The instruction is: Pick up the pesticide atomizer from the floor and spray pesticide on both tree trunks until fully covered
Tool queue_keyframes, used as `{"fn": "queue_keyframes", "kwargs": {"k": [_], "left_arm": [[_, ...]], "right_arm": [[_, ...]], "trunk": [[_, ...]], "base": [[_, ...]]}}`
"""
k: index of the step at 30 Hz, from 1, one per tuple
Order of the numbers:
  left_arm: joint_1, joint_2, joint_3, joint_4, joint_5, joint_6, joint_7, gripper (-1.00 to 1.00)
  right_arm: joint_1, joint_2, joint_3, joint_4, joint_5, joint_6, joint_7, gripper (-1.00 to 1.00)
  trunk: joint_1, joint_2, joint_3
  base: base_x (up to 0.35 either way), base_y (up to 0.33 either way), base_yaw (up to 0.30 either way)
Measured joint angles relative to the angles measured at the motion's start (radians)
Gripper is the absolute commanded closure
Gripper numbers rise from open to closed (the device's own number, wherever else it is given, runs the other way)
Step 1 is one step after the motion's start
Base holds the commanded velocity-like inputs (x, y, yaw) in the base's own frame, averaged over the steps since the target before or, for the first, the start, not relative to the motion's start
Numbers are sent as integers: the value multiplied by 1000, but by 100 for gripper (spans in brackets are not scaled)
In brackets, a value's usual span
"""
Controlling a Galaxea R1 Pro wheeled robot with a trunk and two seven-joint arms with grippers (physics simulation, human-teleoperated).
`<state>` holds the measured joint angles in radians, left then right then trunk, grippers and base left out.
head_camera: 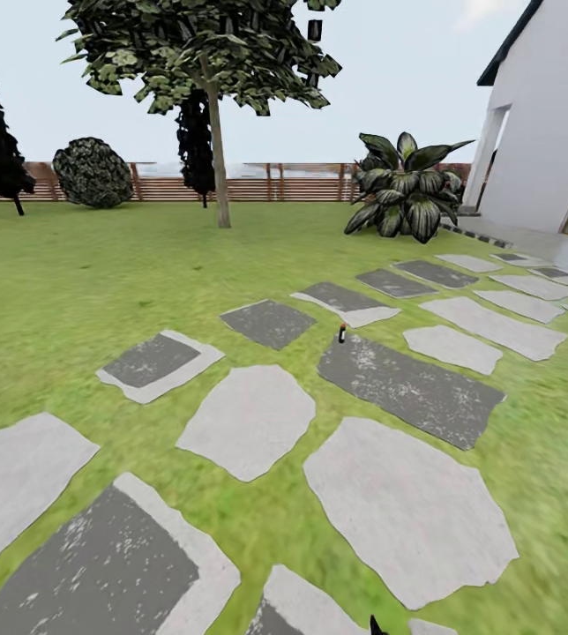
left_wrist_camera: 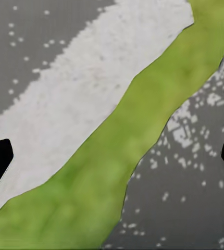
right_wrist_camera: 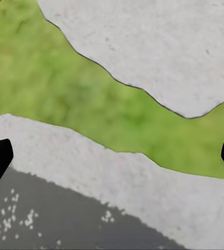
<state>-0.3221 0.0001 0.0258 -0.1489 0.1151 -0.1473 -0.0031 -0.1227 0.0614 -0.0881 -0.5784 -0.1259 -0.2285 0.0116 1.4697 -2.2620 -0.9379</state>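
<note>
We judge the atomizer light, rigid and easy to tip, best pinched around its dark body below the trigger head. It stands upright on a dark paving slab, well ahead of us. Both grippers hang spread wide, empty, over slabs and grass.

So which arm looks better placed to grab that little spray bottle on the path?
Neither yet. The pesticide atomizer stands far ahead, roughly central, slightly right. Both grippers are open over paving, so perhaps the right, marginally.
</note>
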Motion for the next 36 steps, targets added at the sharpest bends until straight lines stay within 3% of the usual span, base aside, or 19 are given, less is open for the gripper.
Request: {"fn": "queue_keyframes", "kwargs": {"k": [8, 36], "left_arm": [[0, 0, -1, 0, 0, 0, 0, -100], [0, 0, -3, 2, 0, 0, 0, -100]], "right_arm": [[0, 0, 1, -3, 0, 0, -1, -100], [0, 1, 1, 0, 0, 0, -2, -100]], "trunk": [[0, 0, 0], [0, 0, 0]], "base": [[339, 4, -253], [339, 0, -5]]}}
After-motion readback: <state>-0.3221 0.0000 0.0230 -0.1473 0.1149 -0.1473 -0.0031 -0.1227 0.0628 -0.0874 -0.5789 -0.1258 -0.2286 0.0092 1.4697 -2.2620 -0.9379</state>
